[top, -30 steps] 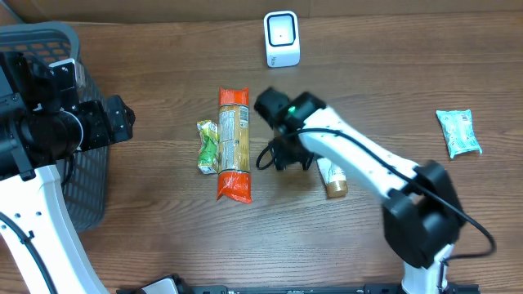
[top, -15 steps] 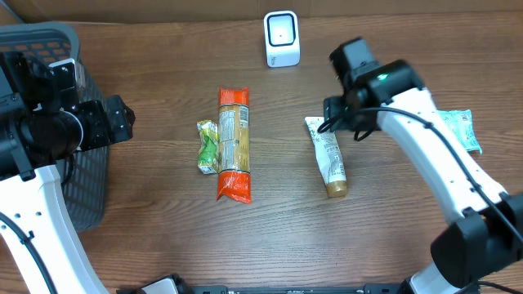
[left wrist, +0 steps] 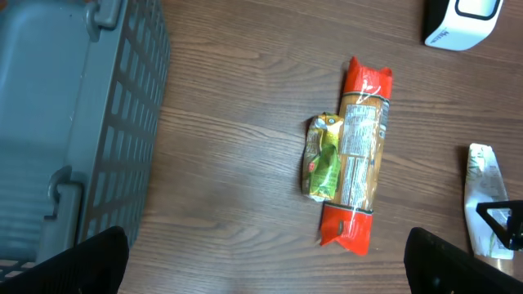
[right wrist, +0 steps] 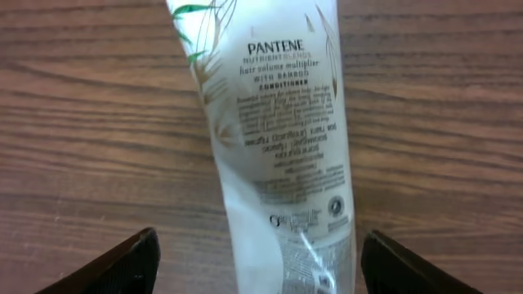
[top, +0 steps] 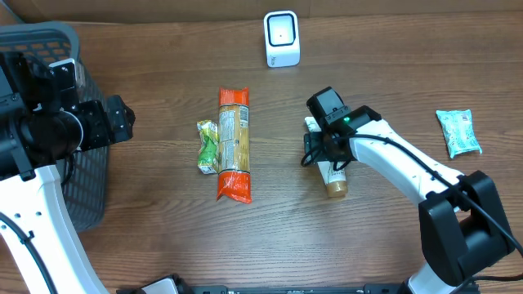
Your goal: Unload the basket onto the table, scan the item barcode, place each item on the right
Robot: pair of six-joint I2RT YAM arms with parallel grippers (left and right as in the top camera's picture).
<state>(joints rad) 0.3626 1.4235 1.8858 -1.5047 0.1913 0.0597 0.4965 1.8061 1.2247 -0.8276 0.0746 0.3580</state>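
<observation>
A white Pantene conditioner tube [top: 333, 174] with a gold cap lies flat on the wooden table, right of centre. My right gripper [top: 324, 154] hovers directly over it. In the right wrist view the tube [right wrist: 278, 155] runs lengthwise between the two dark fingertips [right wrist: 131, 263], which stand wide apart and do not touch it, so the gripper [right wrist: 260, 263] is open. The white barcode scanner [top: 282, 38] stands at the back centre. My left gripper [left wrist: 265, 263] is open and empty, held high beside the basket.
A long orange package [top: 233, 145] and a small green packet [top: 207, 147] lie side by side left of the tube. A teal packet [top: 458, 132] lies at the far right. A grey plastic basket [left wrist: 73, 122] fills the left edge.
The right arm swung from left of the tube up toward the back right, then came back down over the tube. The left arm has not moved.
</observation>
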